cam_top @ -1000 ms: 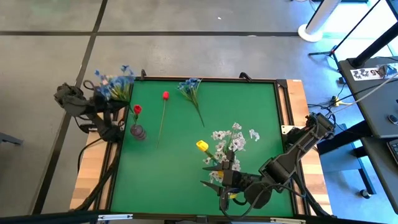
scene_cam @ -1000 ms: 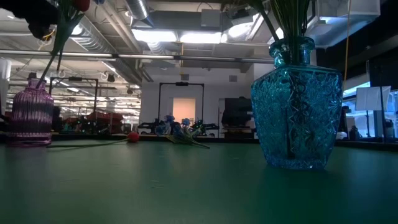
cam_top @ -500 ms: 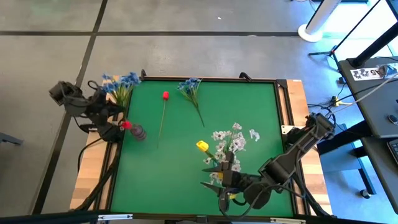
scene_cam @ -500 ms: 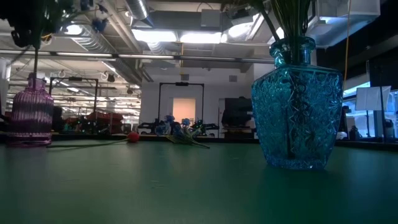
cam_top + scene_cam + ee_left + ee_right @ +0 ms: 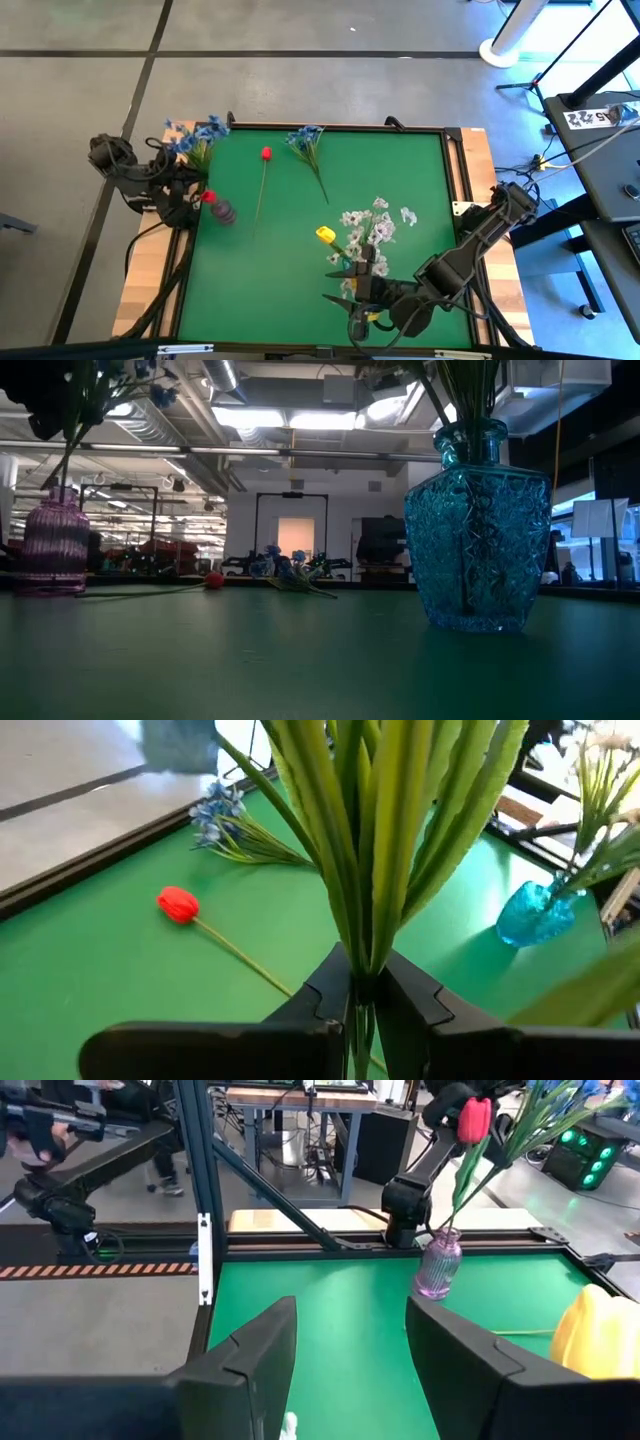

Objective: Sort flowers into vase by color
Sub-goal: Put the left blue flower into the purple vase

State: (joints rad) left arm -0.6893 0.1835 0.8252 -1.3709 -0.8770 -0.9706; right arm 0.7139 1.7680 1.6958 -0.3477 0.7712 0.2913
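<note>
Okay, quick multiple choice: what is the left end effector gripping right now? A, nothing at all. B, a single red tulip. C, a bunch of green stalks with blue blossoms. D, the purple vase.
C: the left end effector is clamped on a bunch of green stalks, and the high view shows blue blossoms at their far end.

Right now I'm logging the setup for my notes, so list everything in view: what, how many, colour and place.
Table: one, green top, under everything.
Purple vase: one, left side, holding a red tulip.
Blue vase: one, near the right arm, holding white flowers and a yellow tulip.
Loose red tulip: one, lying toward the far edge.
Loose blue sprig: one, lying right of that tulip.
Held blue sprig: one, above the far-left corner.
Left gripper: shut on the held sprig's stems.
Right gripper: open, empty, beside the blue vase.
</note>
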